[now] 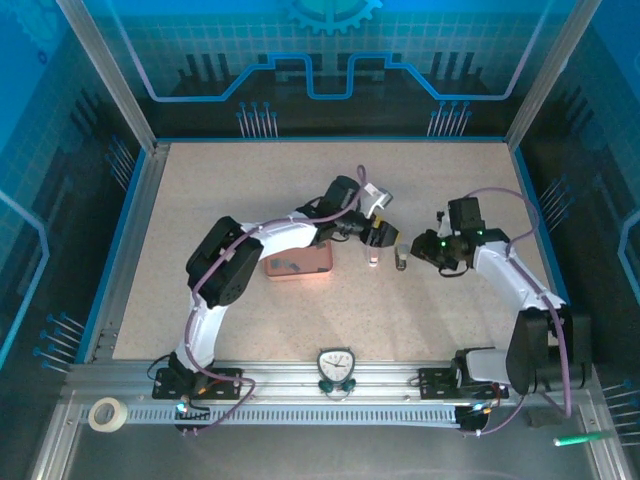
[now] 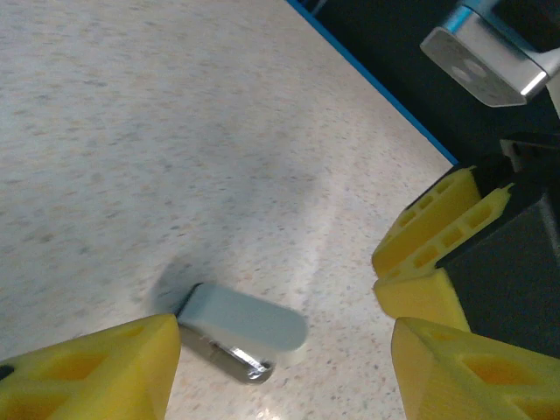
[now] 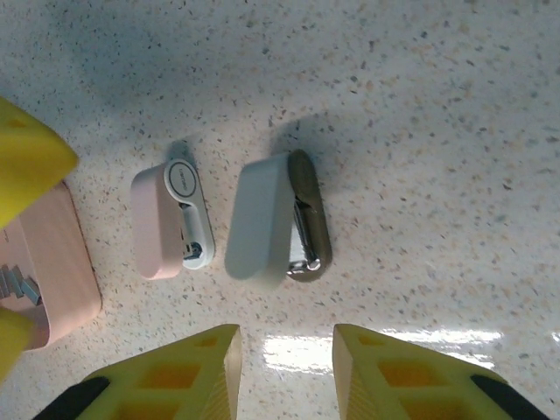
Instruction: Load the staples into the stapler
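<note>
Left hand (image 1: 375, 238) and right hand (image 1: 422, 250) both spread open, empty, over the desk (image 1: 250, 180).
Top view: the pink-white stapler (image 1: 373, 257) lies at 3 o'clock of the tray (image 1: 297, 263), beneath the left hand. Left wrist: wide fingers (image 2: 87, 372) frame a grey stapler (image 2: 241, 328). Right wrist resolves what the top blurs: staples (image 3: 13, 284) in the tray; best pin the grey stapler before opening it.
</note>
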